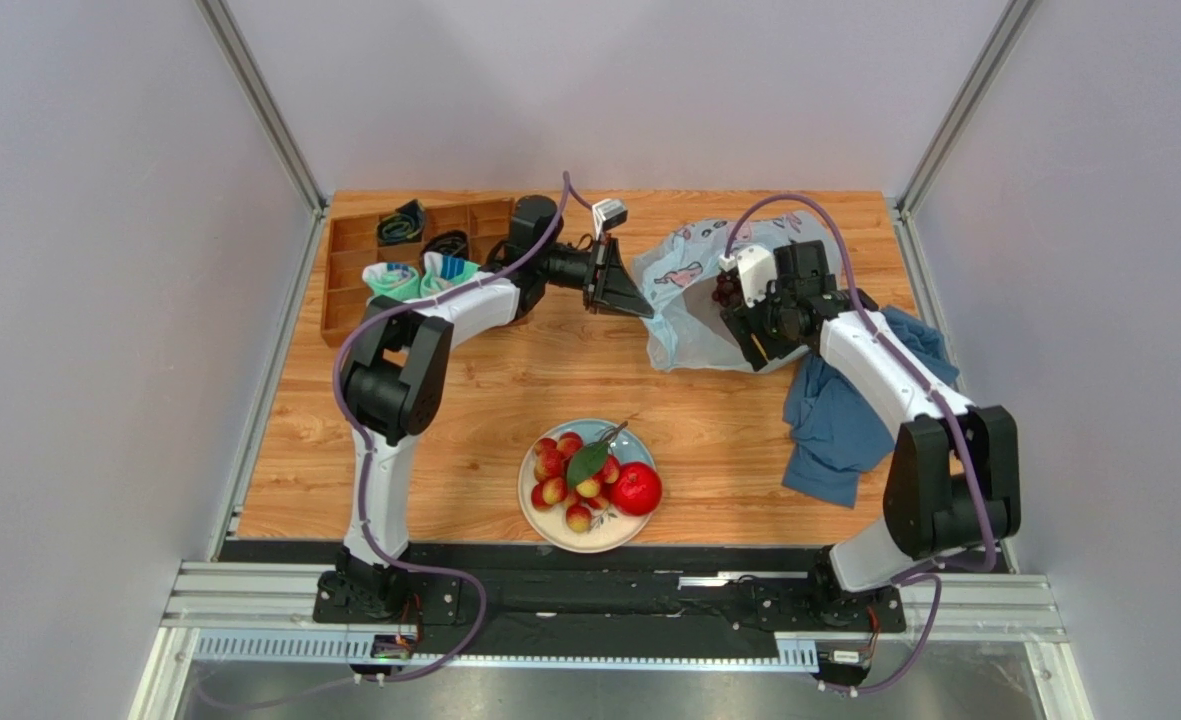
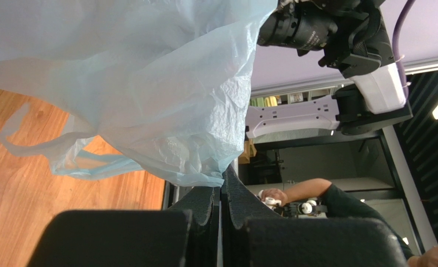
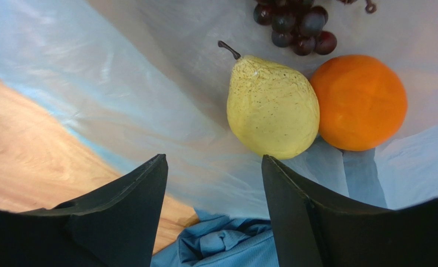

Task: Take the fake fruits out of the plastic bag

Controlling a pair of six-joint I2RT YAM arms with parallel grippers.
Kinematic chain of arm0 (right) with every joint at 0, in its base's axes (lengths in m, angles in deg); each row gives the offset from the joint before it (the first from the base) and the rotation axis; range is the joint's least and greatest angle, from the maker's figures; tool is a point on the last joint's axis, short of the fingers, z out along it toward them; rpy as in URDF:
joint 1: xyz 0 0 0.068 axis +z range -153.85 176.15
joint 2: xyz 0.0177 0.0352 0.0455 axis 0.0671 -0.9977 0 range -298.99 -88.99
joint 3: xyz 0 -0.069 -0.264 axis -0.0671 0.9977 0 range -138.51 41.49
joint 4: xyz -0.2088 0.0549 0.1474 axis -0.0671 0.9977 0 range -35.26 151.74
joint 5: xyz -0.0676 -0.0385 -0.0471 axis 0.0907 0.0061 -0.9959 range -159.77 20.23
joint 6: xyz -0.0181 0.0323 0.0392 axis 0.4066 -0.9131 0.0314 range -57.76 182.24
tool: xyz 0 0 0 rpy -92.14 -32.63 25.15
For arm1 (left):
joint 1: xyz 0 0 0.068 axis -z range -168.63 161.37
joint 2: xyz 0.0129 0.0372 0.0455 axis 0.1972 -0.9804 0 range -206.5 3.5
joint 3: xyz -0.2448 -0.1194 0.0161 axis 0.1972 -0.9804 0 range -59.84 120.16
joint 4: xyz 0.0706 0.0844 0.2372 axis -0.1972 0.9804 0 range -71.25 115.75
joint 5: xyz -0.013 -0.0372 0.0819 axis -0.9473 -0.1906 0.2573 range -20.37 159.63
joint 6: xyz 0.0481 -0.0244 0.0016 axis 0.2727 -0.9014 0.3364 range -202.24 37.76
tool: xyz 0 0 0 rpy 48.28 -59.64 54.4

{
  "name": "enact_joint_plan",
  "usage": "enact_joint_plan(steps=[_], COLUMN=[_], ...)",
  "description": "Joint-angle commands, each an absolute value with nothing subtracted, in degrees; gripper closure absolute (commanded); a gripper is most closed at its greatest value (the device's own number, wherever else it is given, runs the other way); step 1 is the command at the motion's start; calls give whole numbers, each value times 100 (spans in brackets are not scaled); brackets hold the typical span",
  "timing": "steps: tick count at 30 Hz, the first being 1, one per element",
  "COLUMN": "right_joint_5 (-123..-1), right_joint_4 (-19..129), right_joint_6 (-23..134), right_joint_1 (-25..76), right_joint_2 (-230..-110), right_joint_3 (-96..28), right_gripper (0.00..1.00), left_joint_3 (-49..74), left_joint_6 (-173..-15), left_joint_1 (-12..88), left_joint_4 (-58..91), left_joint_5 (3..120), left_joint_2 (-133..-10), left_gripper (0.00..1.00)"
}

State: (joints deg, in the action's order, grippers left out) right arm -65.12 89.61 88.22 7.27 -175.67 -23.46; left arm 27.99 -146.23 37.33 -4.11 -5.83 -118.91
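Left fingers [image 2: 203, 207]: closed — pinched the plastic bag [image 2: 148, 100] edge.
Right fingers [image 3: 140, 189]: parted, held nothing.
Yellow pear [image 3: 271, 108]: lay at their 1 o'clock — stem toward 11.

Plate [image 1: 634, 444], blue cloth [image 1: 840, 428], socks [image 1: 416, 276] in wooden tray [image 1: 348, 248]

1. The top external camera is looking steeply down from above and behind the arm bases, from far enough back to be taking in the whole table [image 1: 701, 435].
2. The left wrist camera, rolled sideways, is looking past the pinched-together left gripper [image 2: 222, 181] across the table toward the room beyond, with the plastic bag [image 2: 148, 94] hanging very near.
3. The right wrist camera is peering through the spread-apart right gripper [image 3: 212, 167], close into the bag, at the pear [image 3: 272, 108] and orange [image 3: 359, 103].
4. All three views are sharing the bag and the table's wood.
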Motion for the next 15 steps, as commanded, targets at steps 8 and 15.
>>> enact_joint_plan(steps=[8,15], right_joint_5=[-7391,-7363], right_joint_4=[8251,8225], right_joint_6=[8624,9018], right_joint_1=[609,582], right_joint_2=[-18638,-18690], right_joint_3=[-2917,-3225], right_gripper=[25,26], left_joint_3=[2910,2928], left_joint_6=[-13665,-13489], left_joint_1=[3818,3836], left_joint_4=[600,811], left_joint_5=[-578,-596], left_joint_2=[-11427,-11410], left_gripper=[100,100])
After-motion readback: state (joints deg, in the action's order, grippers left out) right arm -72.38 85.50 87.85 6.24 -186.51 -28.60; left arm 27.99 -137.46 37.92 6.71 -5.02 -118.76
